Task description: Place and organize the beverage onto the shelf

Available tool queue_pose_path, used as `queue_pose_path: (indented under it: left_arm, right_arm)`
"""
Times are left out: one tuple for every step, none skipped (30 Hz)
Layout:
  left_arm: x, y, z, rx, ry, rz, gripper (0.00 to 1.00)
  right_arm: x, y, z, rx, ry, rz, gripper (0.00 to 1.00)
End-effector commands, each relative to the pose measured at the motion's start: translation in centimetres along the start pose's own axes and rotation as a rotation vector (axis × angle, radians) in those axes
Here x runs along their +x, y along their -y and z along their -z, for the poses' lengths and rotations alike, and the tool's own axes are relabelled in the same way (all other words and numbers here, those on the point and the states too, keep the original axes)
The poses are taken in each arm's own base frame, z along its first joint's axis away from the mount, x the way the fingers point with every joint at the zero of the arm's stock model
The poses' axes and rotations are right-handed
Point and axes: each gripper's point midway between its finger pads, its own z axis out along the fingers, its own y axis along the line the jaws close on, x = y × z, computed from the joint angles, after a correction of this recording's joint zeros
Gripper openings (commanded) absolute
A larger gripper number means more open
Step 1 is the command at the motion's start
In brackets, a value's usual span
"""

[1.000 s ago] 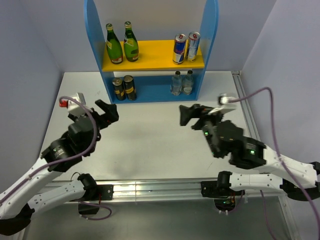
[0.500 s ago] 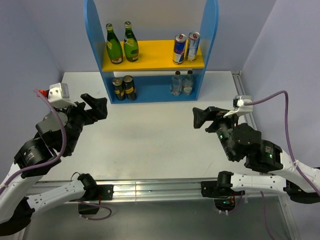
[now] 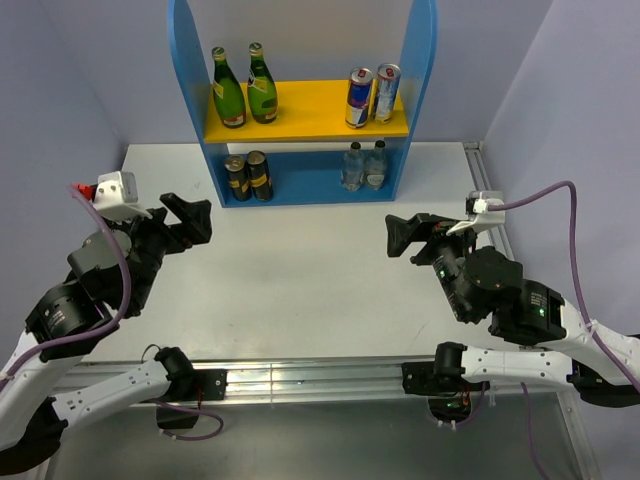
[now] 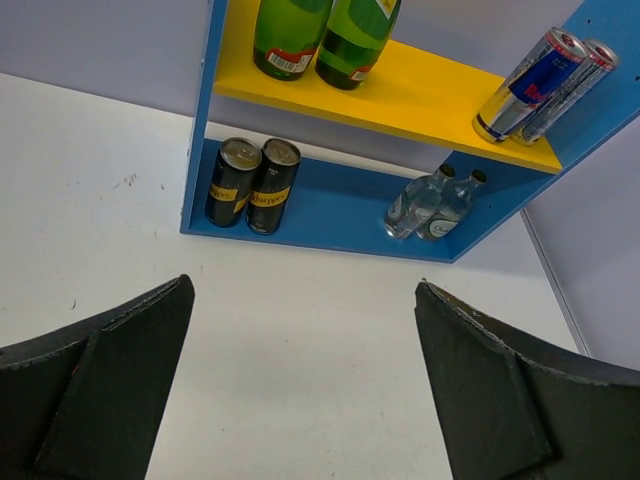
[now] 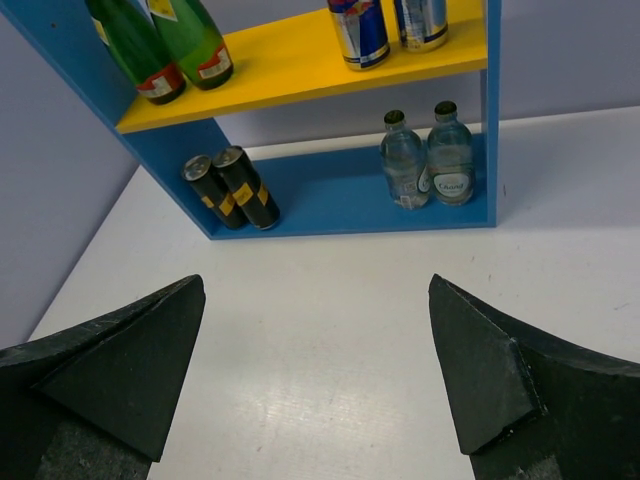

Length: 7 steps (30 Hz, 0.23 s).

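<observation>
The left gripper (image 3: 190, 218) and right gripper (image 3: 400, 236) have drawn apart, each spread wide and empty. The shelf (image 3: 183, 80) stands at the far edge of the table (image 3: 300, 265), long axis left-right, open front facing near. It holds upright two green bottles (image 3: 229, 96), two black cans (image 3: 259, 177), two water bottles (image 3: 352, 168) and two energy-drink cans (image 3: 359, 98).

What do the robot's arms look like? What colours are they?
The left arm and the right arm are made of white tube-shaped links with chunky black joints. The fingers are black and wedge-shaped. A greyish-purple cable loops off each wrist from a small white box; the left box has a red tip. Tiny green lights glow on the right arm.
</observation>
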Motion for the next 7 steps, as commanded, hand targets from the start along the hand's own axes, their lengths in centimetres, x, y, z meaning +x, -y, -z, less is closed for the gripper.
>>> queue_pose_path:
  left_arm:
    - [-0.08, 0.01, 0.05, 0.009, 0.009, -0.014, 0.99]
    - [-0.05, 0.01, 0.03, 0.009, 0.009, -0.015, 0.99]
    - [-0.09, -0.02, 0.07, 0.01, 0.011, -0.013, 0.99]
    - [-0.14, -0.07, 0.11, 0.009, 0.012, -0.014, 0.99]
    - [-0.17, -0.14, 0.16, 0.008, 0.014, -0.012, 0.99]
    - [-0.14, -0.16, 0.16, 0.008, 0.013, -0.014, 0.99]
    - [-0.22, -0.28, 0.23, 0.004, 0.016, -0.011, 0.99]
  right_arm:
    - [-0.38, 0.32, -0.02, 0.016, 0.019, -0.005, 1.0]
    - [-0.39, 0.36, -0.06, 0.021, 0.02, -0.005, 1.0]
    - [-0.46, 0.53, -0.09, 0.035, 0.025, -0.016, 1.0]
    - [-0.53, 0.77, -0.09, 0.048, 0.029, -0.021, 1.0]
    - [-0.59, 0.75, -0.11, 0.05, 0.03, -0.024, 1.0]
    - [-0.54, 0.63, -0.01, 0.034, 0.025, -0.013, 1.0]
    - [-1.03, 0.3, 0.04, 0.012, 0.04, -0.038, 1.0]
